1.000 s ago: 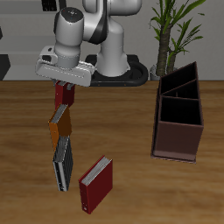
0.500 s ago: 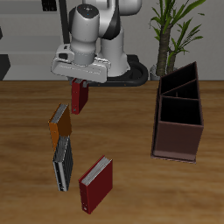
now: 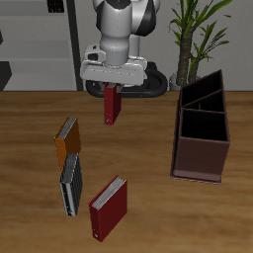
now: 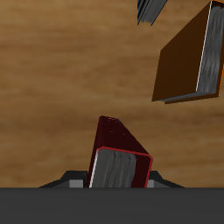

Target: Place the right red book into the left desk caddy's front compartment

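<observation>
The right red book (image 3: 112,106), dark maroon with pale page edges, hangs upright above the table, and my gripper (image 3: 112,90) is shut on its upper end. In the wrist view the same book (image 4: 118,157) stands out straight from between the jaws. The left desk caddy (image 3: 201,158), dark brown outside with black sections opening upward, stands some way across the table from the book. From here I cannot tell which of its end sections is the front compartment.
An orange book (image 3: 66,138), a black-and-white striped book (image 3: 70,185) and a crimson book (image 3: 109,208) lie in a row toward the table's front edge. The orange book (image 4: 188,57) also shows in the wrist view. A potted plant (image 3: 193,30) stands behind the caddy.
The gripper has carried the maroon book up off the row of books and across the table toward the caddy, keeping it upright.
</observation>
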